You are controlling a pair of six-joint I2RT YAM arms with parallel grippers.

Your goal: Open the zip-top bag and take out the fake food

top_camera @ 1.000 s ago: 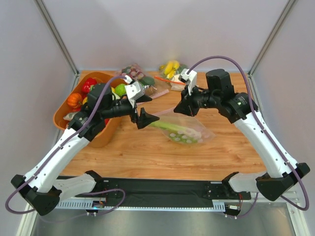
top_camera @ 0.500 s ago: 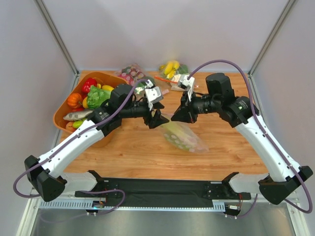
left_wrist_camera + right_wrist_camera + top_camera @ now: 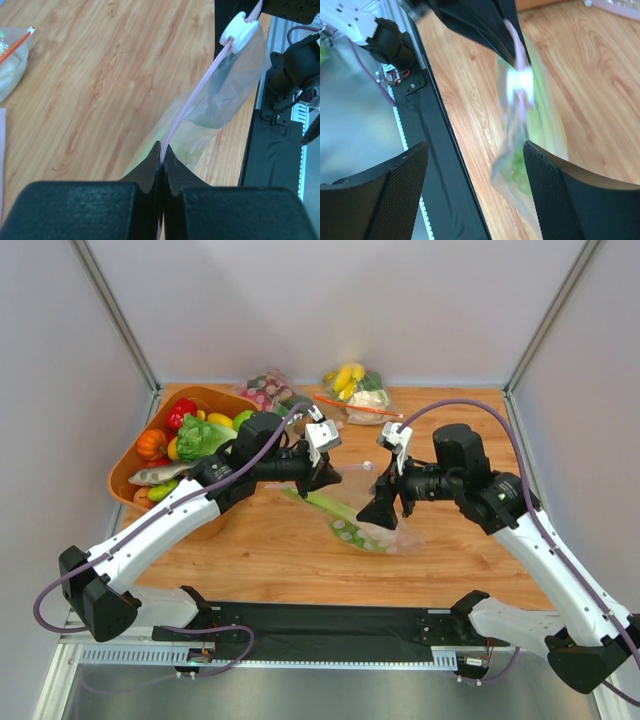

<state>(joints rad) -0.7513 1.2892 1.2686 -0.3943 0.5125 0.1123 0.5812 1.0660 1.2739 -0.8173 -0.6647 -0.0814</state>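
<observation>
The zip-top bag (image 3: 368, 525) hangs tilted over the table's middle, its lower end near the wood. My left gripper (image 3: 321, 478) is shut on its pink zip strip (image 3: 192, 97). The strip runs away from the fingertips to a white slider (image 3: 239, 31). The fake food shows through the plastic: a pale-green stalk (image 3: 328, 503) and green grapes (image 3: 355, 532). My right gripper (image 3: 388, 508) stands open just right of the bag, holding nothing. In the right wrist view the bag (image 3: 517, 167) and blurred slider (image 3: 520, 82) hang between and beyond its open fingers (image 3: 395, 195).
An orange basket (image 3: 205, 393) at the left holds lettuce, a tomato and peppers. Two other clear bags lie at the back: one with purple grapes (image 3: 268, 388), one with banana and cauliflower (image 3: 355, 380). A black rail (image 3: 330, 625) runs along the near edge.
My left gripper swung right to the bag's top and shut on the zip strip. My right gripper let go, opened and drew back toward the near right. The bag shifted with them.
</observation>
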